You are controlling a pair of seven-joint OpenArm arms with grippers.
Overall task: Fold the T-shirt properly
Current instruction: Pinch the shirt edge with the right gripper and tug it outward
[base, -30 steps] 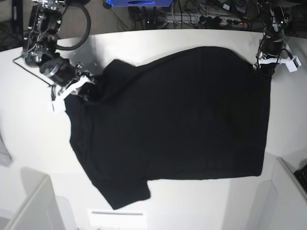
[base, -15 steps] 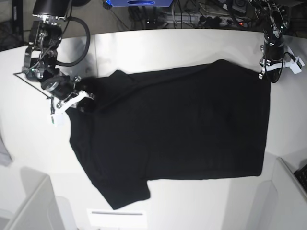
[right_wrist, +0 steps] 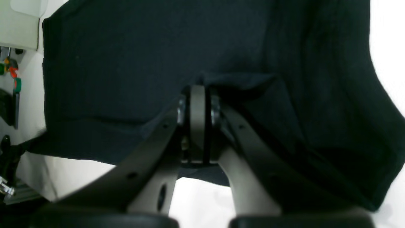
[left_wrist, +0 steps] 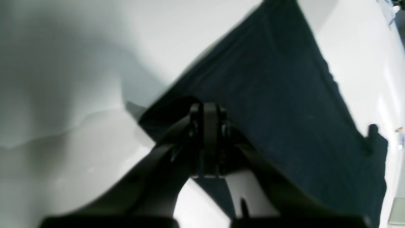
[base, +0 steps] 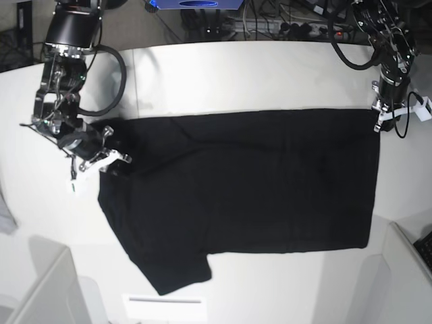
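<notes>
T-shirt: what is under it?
The white table lies under the T-shirt; bare table shows all around it. Anything else beneath the cloth is covered, so it cannot be seen.

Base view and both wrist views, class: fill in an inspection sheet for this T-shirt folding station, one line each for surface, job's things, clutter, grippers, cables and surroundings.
Surface: white table, bare around the cloth.
Job's things: large black cloth T-shirt lying on the table, far edge folded towards the middle in a straight line, one short sleeve sticking out at the near edge; no print visible.
Clutter: small white card at the near edge.
Grippers: left gripper shut on the T-shirt's far corner; right gripper shut on the T-shirt's other far end.
Cables: black cable looping along the right arm; cable bundle and power strip behind the table.
Surroundings: blue object behind the table.
</notes>
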